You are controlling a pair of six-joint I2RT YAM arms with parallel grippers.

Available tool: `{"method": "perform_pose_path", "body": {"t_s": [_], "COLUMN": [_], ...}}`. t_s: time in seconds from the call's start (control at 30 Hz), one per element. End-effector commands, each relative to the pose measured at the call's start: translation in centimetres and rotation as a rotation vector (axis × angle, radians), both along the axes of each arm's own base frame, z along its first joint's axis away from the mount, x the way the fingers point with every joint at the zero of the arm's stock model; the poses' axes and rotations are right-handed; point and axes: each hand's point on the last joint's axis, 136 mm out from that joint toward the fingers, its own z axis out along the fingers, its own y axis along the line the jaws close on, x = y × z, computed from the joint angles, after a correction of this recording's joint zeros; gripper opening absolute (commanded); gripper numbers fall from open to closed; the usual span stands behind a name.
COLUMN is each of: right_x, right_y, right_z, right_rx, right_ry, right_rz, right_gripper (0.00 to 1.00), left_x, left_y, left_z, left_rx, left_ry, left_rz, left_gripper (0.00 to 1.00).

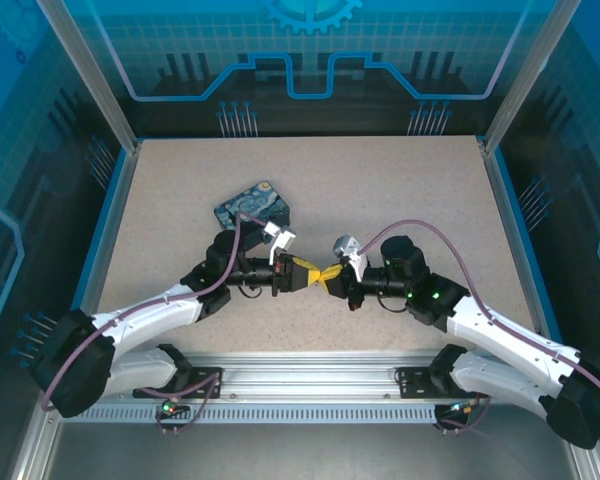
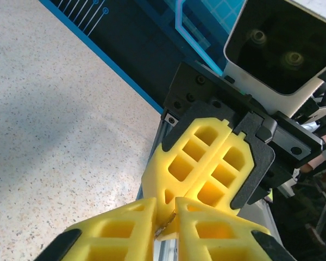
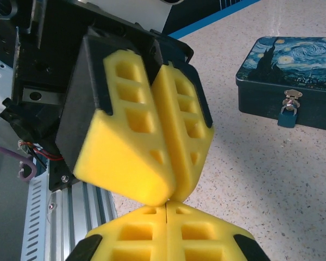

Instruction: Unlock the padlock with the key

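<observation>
My left gripper [image 1: 316,274] and right gripper [image 1: 332,277] meet tip to tip above the table's middle front. In the left wrist view the left gripper [image 2: 165,218] is shut on the key [image 2: 167,223], a thin grey metal sliver pinched between its yellow fingers [image 2: 125,228]. The key's end points at the tips of the right gripper [image 2: 173,197], whose fingers are pressed together. The right wrist view has the right gripper [image 3: 167,209] shut, nothing visible in it. The small bluish padlock [image 3: 287,116] hangs on the latch of the starry-night tin [image 3: 293,65], far from both grippers.
The tin [image 1: 252,205] lies on the speckled table [image 1: 410,200] behind the left arm. Blue walls enclose the table on three sides. An aluminium rail [image 1: 310,375] runs along the near edge below the grippers.
</observation>
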Motion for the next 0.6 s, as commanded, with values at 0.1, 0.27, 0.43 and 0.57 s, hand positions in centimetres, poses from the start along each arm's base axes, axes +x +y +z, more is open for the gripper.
{"method": "perform_pose_path", "body": {"t_s": [0.1,0.27,0.43,0.57], "right_x": [-0.3,-0.1,0.2,-0.2], "right_y": [0.5,-1.3,-3.0,-2.8], "right_z": [2.3,4.0,6.7,7.7], "right_rx": [0.053,0.208,0.402,0.433], "right_ry": [-0.034,-0.042,-0.021,0.005], "right_rz": [0.016,-0.030,-0.062,-0.046], "right_gripper": [0.03,0.29,0.43,0.49], "left_x": [-0.1,0.9,1.9,2.0], "left_y": [-0.4,0.4,1.2,1.4], "left_z": [2.0,3.4,5.2,6.5], "left_rx": [-0.036,-0.074,-0.154,-0.198], "left_ry": [-0.079,-0.115,-0.134,-0.163], "left_rz": [-0.005,0.090,0.192,0.242], "left_gripper": [0.00,0.00,0.00,0.00]}}
